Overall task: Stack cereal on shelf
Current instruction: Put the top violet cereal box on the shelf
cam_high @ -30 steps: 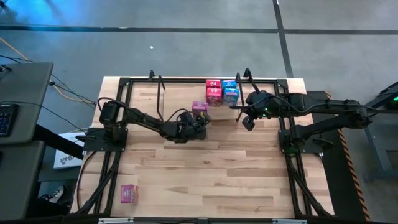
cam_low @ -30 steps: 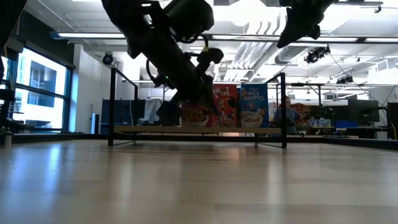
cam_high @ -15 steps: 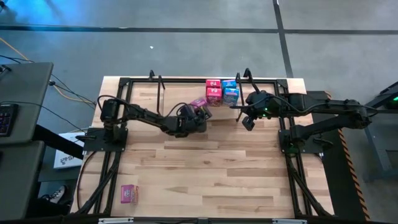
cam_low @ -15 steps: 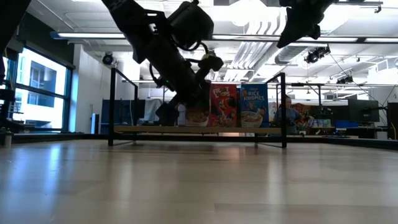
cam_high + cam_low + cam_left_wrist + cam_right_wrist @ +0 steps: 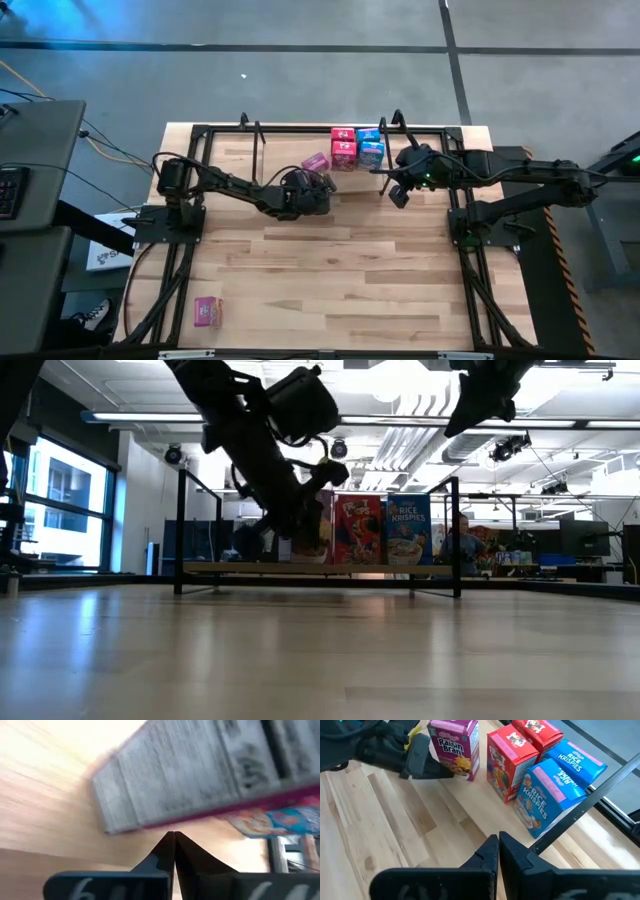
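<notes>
A purple Raisin Bran box (image 5: pixel 455 745) (image 5: pixel 316 162) stands upright on the shelf's light board (image 5: pixel 320 569), turned askew. To its right stand two red boxes (image 5: pixel 507 762) (image 5: pixel 343 146) and two blue Rice Krispies boxes (image 5: pixel 552 795) (image 5: pixel 370 148), behind a black wire (image 5: pixel 600 785). Another pink box (image 5: pixel 207 312) lies near the table's near left corner. My left gripper (image 5: pixel 312 178) (image 5: pixel 174 836) is shut, right at the purple box. My right gripper (image 5: pixel 398 193) (image 5: pixel 498 840) is shut and hovers near the shelf's right end. My left gripper has its shut fingertips (image 5: pixel 174 840) against the purple box's grey printed side panel, close to its lower edge (image 5: pixel 165 822). They come slanting down from the table's left side. The box stands on its base on the board.
The shelf's black wire frame (image 5: pixel 258 150) rises at both ends of the board. The table's black rails (image 5: pixel 190 240) run along its left and right sides. Bare wood (image 5: pixel 330 270) spreads over the middle and near part. A person (image 5: pixel 462 545) shows in the room behind.
My left gripper has moved toward the table's far left, shut all the while. The purple box has slid a little toward the far edge and turned about on its base, so it stands askew to the red boxes.
</notes>
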`<state>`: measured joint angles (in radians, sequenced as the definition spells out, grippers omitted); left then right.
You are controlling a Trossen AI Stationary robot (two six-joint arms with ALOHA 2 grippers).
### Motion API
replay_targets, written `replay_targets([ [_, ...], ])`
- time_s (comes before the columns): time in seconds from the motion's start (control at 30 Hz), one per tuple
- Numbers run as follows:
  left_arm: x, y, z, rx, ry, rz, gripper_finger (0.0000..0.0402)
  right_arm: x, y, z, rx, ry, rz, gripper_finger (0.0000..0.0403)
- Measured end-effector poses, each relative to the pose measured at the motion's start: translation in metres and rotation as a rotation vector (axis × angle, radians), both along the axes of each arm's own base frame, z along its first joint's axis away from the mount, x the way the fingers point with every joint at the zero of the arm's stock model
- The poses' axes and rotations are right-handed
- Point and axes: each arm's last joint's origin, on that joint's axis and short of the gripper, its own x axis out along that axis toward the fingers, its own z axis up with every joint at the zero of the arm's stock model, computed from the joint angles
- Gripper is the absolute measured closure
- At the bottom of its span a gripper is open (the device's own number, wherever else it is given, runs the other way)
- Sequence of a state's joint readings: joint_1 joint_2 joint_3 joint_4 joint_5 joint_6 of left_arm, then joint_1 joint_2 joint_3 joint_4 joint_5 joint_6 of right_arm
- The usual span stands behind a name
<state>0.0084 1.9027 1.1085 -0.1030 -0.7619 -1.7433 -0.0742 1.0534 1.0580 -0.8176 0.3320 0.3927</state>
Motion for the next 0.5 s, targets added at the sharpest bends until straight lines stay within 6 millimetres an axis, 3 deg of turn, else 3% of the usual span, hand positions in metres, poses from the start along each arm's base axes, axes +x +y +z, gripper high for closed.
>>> replay_targets([
  [0.5,-0.007,0.022,0.006,-0.002,0.037,0.051,0.0402,0.001,0.0,0.001,0.01,-0.02,-0.012,0.0403],
])
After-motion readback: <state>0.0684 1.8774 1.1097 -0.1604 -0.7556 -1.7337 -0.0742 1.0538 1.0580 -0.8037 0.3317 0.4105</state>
